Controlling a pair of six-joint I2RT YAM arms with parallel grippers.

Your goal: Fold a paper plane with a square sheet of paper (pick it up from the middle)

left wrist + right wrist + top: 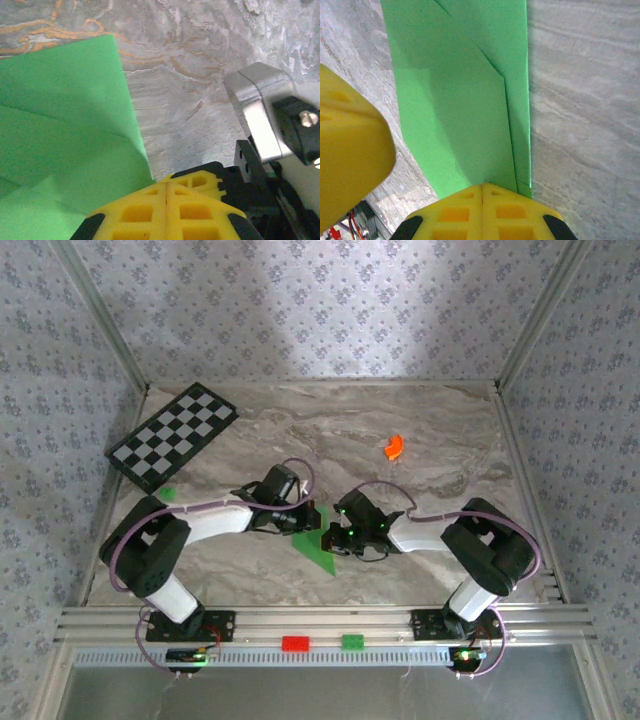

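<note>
Evidently both arms meet low over the near middle of the grey marbled desk [440,490], where the bright green, partly folded sheet of paper [316,550] lies flat. The left jaws are together, their yellow fingertips [140,212] resting at the sheet's edge. The right jaws are likewise together, with yellow fingertips [510,212] set on the narrow end of the layered folds. Neither pair seems to have paper between its pads. I judge they press down like knuckles, one pinning the sheet so it cannot slide, the other flattening a crease. From above the paper reads as a long narrow triangle, its long axis running far to near with a slight lean rightward, the point aimed at the desk's near edge.
</note>
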